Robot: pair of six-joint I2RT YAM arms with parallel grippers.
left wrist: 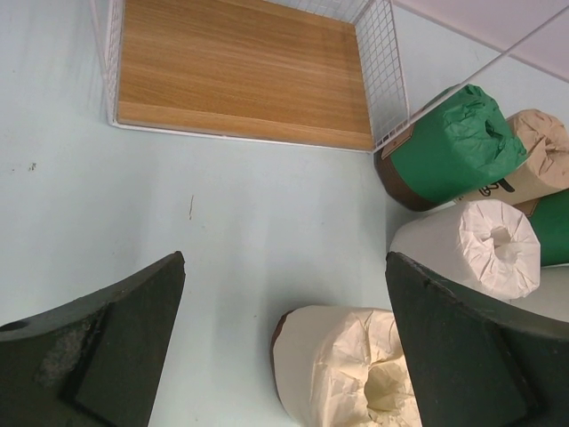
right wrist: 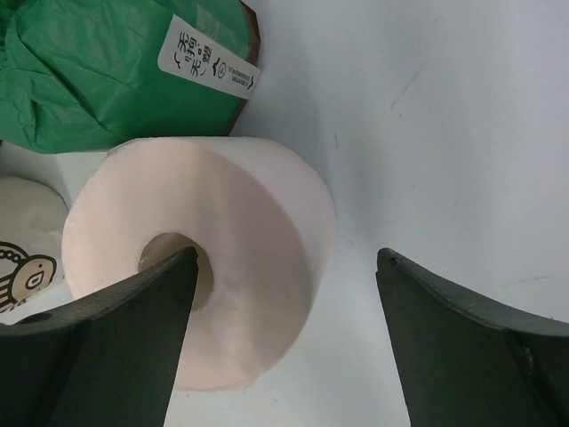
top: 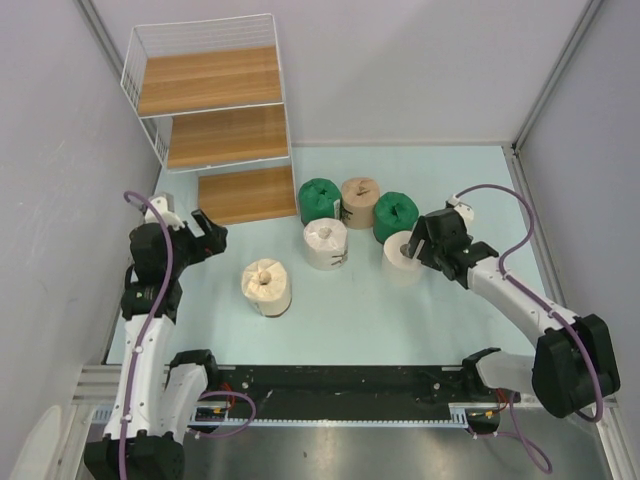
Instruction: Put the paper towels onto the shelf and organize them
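The shelf (top: 215,110) stands at the back left with all three wooden boards bare; its lowest board (left wrist: 240,71) shows in the left wrist view. Six paper towels stand on the table: two green (top: 320,200) (top: 396,215), a tan one (top: 360,200), two cream ones (top: 326,243) (top: 267,286), and a white one (top: 402,255). My right gripper (right wrist: 284,347) is open over the white roll (right wrist: 200,285), one finger (right wrist: 133,338) above its core hole, the other past its outer wall. My left gripper (left wrist: 284,347) is open and empty, with a cream roll (left wrist: 342,369) just below it.
The rolls cluster right of the shelf's lowest board. A green roll (left wrist: 453,147) stands against the shelf's wire side (left wrist: 382,71). White walls close in the table on the left, back and right. A black rail (top: 340,385) runs along the near edge.
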